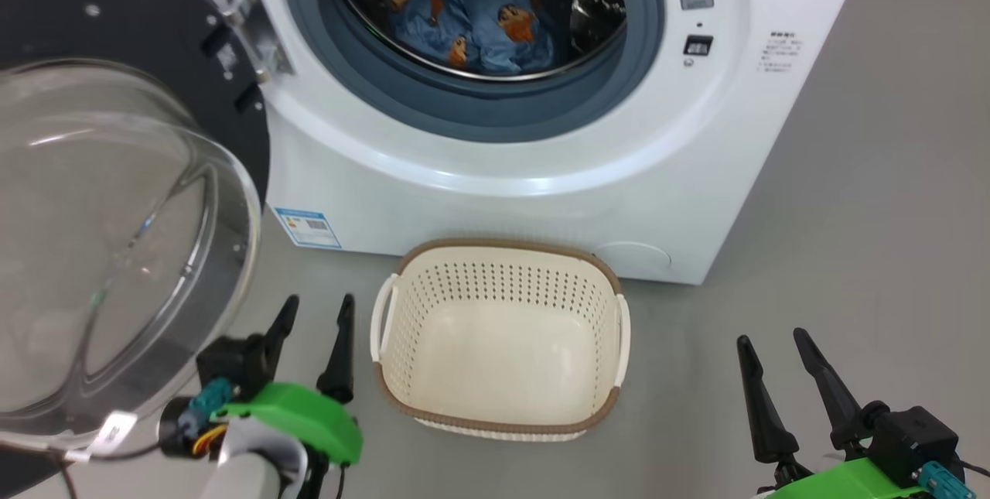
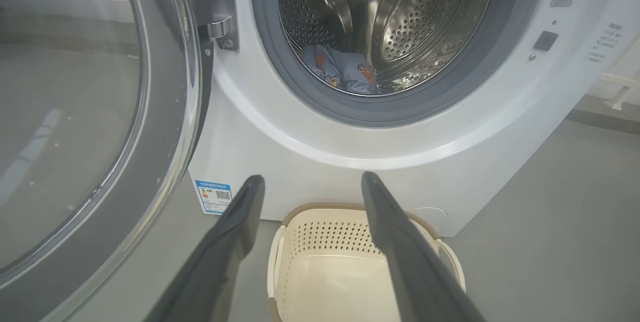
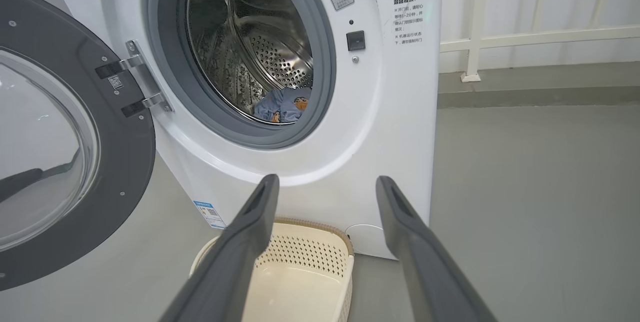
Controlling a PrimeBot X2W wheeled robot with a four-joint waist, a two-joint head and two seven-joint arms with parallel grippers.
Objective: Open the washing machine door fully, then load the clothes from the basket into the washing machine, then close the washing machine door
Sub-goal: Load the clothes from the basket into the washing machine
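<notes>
Standing fully open at the left, the door (image 1: 100, 11) is leaving the drum (image 1: 595, 4) clear; the clothes (image 1: 472, 19) are lying inside the washer (image 1: 541, 205) and the basket (image 1: 503, 247) is sitting empty on the floor (image 1: 851, 251) just before it, so loading is looking complete and only the closing is remaining. Both the left pincer (image 1: 319, 302) and right pincer (image 1: 772, 336) are hovering with fingers apart and empty, flanking the basket, the left one lying near the door's glass (image 1: 116, 251) and possibly obstructing its swing.
</notes>
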